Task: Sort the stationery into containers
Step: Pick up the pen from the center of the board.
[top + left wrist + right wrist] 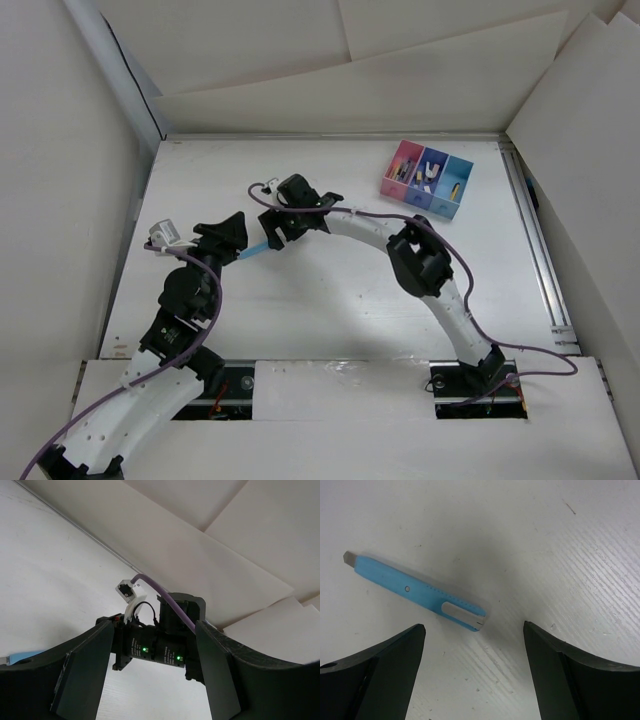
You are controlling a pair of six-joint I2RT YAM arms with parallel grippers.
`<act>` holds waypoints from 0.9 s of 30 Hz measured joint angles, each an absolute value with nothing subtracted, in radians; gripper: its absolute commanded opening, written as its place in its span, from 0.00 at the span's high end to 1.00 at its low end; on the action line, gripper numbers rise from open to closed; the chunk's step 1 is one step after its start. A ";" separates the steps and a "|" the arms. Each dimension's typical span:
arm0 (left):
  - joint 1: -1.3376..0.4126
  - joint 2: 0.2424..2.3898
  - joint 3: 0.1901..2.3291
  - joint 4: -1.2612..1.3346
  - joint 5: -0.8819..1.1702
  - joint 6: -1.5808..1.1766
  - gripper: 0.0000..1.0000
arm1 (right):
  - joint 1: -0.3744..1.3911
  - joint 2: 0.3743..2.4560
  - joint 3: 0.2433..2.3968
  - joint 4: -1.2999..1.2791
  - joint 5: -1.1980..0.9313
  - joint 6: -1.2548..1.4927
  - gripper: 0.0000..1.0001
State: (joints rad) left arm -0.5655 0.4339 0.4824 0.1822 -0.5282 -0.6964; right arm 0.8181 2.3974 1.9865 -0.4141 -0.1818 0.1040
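Note:
A light blue pen (pixel 415 591) with a grey tip lies flat on the white table. In the top view it (pixel 256 249) lies between my two grippers. My right gripper (pixel 474 630) is open and empty just above the table, with the pen's near end a little ahead of its left finger (pixel 395 665). It sits left of mid-table in the top view (pixel 277 232). My left gripper (pixel 238 228) is open and empty, and its wrist view (pixel 152 627) looks at the right arm's wrist. The three-compartment tray (pixel 448 206) stands at the back right, with several pens inside.
White cardboard walls (pixel 330 90) enclose the table at the back and sides. A metal rail (pixel 540 250) runs along the right edge. The right arm's purple cable (pixel 165 597) and black wrist (pixel 160 650) are close in front of my left gripper.

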 measured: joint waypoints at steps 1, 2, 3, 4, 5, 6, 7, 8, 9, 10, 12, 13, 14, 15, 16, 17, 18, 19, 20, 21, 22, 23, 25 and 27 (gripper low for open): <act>-0.566 0.434 0.482 0.182 -0.528 -0.696 0.37 | 0.818 2.399 1.993 -0.419 -0.176 0.102 0.13; -0.566 0.434 0.482 0.182 -0.528 -0.696 0.37 | 0.819 2.404 2.003 -0.429 -0.171 0.100 0.13; -0.566 0.434 0.482 0.182 -0.529 -0.696 0.37 | 0.819 2.408 2.012 -0.442 -0.168 0.098 0.13; -0.566 0.434 0.482 0.182 -0.529 -0.696 0.37 | 0.820 2.419 2.035 -0.450 -0.166 0.094 0.13; -0.566 0.434 0.482 0.182 -0.529 -0.696 0.37 | 0.821 2.429 2.052 -0.459 -0.166 0.090 0.11; -0.566 0.434 0.482 0.182 -0.529 -0.696 0.37 | 0.822 2.437 2.067 -0.466 -0.165 0.086 0.11; -0.566 0.434 0.482 0.182 -0.529 -0.696 0.37 | 0.824 2.447 2.083 -0.472 -0.165 0.083 0.11; -0.566 0.434 0.482 0.182 -0.529 -0.696 0.37 | 0.826 2.458 2.104 -0.479 -0.164 0.079 0.11; -0.566 0.434 0.482 0.182 -0.529 -0.696 0.37 | 0.829 2.469 2.125 -0.489 -0.164 0.076 0.11; -0.566 0.434 0.482 0.182 -0.529 -0.696 0.37 | 0.833 2.482 2.147 -0.495 -0.164 0.075 0.11; -0.566 0.434 0.482 0.182 -0.529 -0.696 0.37 | 0.841 2.500 2.179 -0.505 -0.164 0.071 0.11; -0.566 0.434 0.482 0.182 -0.529 -0.696 0.37 | 0.846 2.507 2.189 -0.509 -0.165 0.070 0.11; -0.566 0.434 0.482 0.182 -0.529 -0.696 0.37 | 0.851 2.510 2.196 -0.512 -0.169 0.068 0.11; -0.566 0.434 0.482 0.182 -0.529 -0.696 0.37 | 0.854 2.512 2.199 -0.514 -0.175 0.067 0.13; -0.566 0.434 0.482 0.182 -0.529 -0.696 0.37 | 0.858 2.512 2.199 -0.514 -0.181 0.066 0.13; -0.566 0.434 0.482 0.182 -0.529 -0.696 0.37 | 0.859 2.512 2.199 -0.516 -0.189 0.065 0.15; -0.566 0.434 0.482 0.182 -0.529 -0.696 0.37 | 0.860 2.512 2.199 -0.516 -0.199 0.064 0.15; -0.566 0.434 0.482 0.181 -0.529 -0.696 0.37 | 0.862 2.512 2.199 -0.516 -0.206 0.064 0.19; -0.566 0.432 0.482 0.181 -0.529 -0.696 0.37 | 0.862 2.512 2.198 -0.516 -0.213 0.064 0.21; -0.566 0.430 0.482 0.179 -0.529 -0.696 0.37 | 0.863 2.512 2.196 -0.516 -0.217 0.063 0.22; -0.566 0.427 0.482 0.178 -0.529 -0.696 0.37 | 0.863 2.512 2.190 -0.511 -0.220 0.062 0.24; -0.566 0.424 0.482 0.178 -0.531 -0.696 0.37 | 0.864 2.507 2.178 -0.498 -0.222 0.061 0.25; -0.566 0.418 0.482 0.174 -0.533 -0.696 0.37 | 0.864 2.489 2.136 -0.466 -0.226 0.065 0.25; -0.566 0.411 0.482 0.172 -0.535 -0.696 0.37 | 0.865 2.457 2.067 -0.413 -0.229 0.078 0.27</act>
